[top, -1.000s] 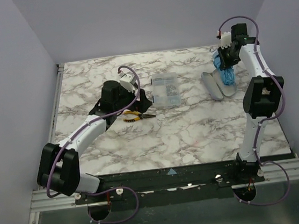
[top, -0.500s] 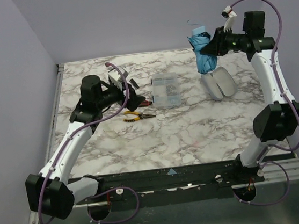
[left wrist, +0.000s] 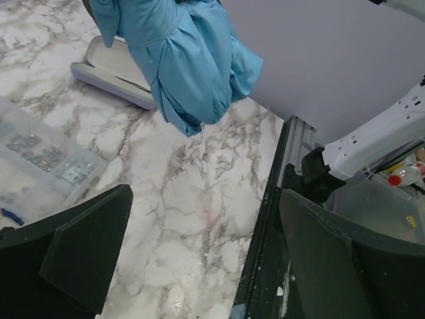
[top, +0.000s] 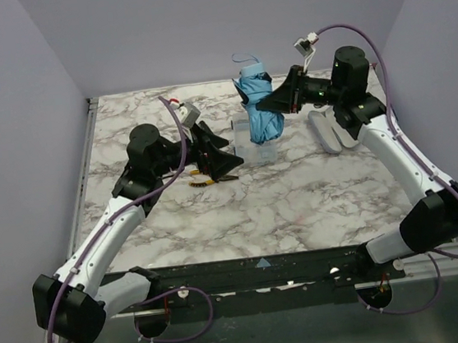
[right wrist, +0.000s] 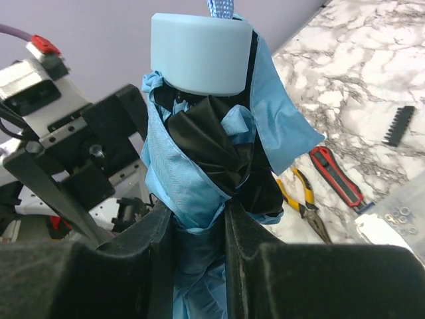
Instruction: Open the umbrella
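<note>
My right gripper (top: 275, 100) is shut on the folded sky-blue umbrella (top: 260, 106) and holds it upright in the air over the back middle of the table. Its light-blue handle (right wrist: 200, 52) points up with a blue strap tab (top: 242, 57) above; the canopy (left wrist: 189, 60) hangs below. In the right wrist view my fingers (right wrist: 153, 259) clamp the bunched fabric (right wrist: 192, 193). My left gripper (top: 221, 157) is open and empty, to the left of and below the umbrella, pointing toward it. The shaft is hidden.
Yellow-handled pliers (top: 203, 179) and a red utility knife lie on the marble table under the left gripper. A clear parts box (left wrist: 40, 153) sits below the umbrella. A grey case (top: 329, 131) lies at the back right. A black comb-like piece (right wrist: 398, 124) lies on the table.
My right arm has carried the umbrella up and leftward from the back right to the back middle. My left arm has lifted and swung its open gripper right toward it.
</note>
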Available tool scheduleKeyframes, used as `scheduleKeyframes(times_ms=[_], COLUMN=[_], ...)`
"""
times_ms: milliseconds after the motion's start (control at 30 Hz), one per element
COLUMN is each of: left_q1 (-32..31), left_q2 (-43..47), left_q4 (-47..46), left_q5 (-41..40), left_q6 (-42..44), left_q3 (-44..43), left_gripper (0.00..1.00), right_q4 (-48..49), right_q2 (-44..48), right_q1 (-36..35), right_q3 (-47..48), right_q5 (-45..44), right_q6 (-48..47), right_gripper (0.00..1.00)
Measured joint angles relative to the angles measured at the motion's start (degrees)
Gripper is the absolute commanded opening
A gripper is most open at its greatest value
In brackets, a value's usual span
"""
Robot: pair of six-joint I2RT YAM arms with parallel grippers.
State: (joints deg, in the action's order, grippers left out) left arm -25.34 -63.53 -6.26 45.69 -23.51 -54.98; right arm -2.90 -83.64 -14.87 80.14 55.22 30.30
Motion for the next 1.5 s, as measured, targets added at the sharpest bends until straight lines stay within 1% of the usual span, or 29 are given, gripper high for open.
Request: scheduleKeyframes(times_ms=[100,200,300,467,533,667,833,900,1000,1167,1333,1500], left_q1=[-2.6,-4.6,-4.3,2.1,3.9,4.0,4.0,4.0,4.0,3.8,3.5,2.7], left_q2=[-0.2,-0.2,-0.1,4.1,6.9,10.2,8.5,6.3,3.9,2.4,1.9,1.8], left_q4=[-0.7,-1.6,-2.7,-5.1,-4.1,-1.9,2.1,5.0,7.3,9.3,9.4,11.2], left_q5=[-2.4,-4.9,-5.2,-2.9,-2.4,-1.7,-2.5,-2.5,-2.2,1.4,4.4,6.6], left_q6=[-3.8,-5.8,-6.8,-8.0,-6.5,-3.1,1.0,3.5,5.9,7.2,7.1,7.5], left_q3=[0.4,0.4,0.4,0.9,0.4,-2.1,-5.4,-7.6,-9.2,-9.7,-10.2,-10.8], left_gripper=[0.95,0.92,0.89,0.88,0.88,0.87,0.86,0.81,0.7,0.53,0.47,0.51], right_q4=[0.6,1.1,-1.0,-9.1,-12.3,-18.3,-24.4,-26.8,-30.3,-33.7,-34.9,-35.4], right_q2=[1.9,3.7,5.7,8.2,9.3,11.0,11.8,12.0,12.3,13.0,13.9,14.2], right_q1=[-3.6,-7.4,-9.6,-10.0,-10.0,-10.6,-12.3,-13.2,-14.5,-15.6,-16.1,-16.5], right_q3=[-0.9,-1.4,-2.0,-2.1,-2.8,-3.8,-3.8,-3.7,-3.7,-3.7,-3.7,-3.7], right_q5=[-2.9,-3.5,-3.7,-5.9,-6.7,-7.3,-8.1,-8.4,-9.2,-9.8,-10.4,-10.8], right_q6=[0.7,-0.3,-4.3,-18.1,-23.8,-33.8,-44.9,-48.7,-54.2,-59.0,-61.5,-62.8], right_gripper=[0.0,0.0,0.0,0.0,0.0,0.0,0.0,0.0,0.0,0.0,0.0,0.0])
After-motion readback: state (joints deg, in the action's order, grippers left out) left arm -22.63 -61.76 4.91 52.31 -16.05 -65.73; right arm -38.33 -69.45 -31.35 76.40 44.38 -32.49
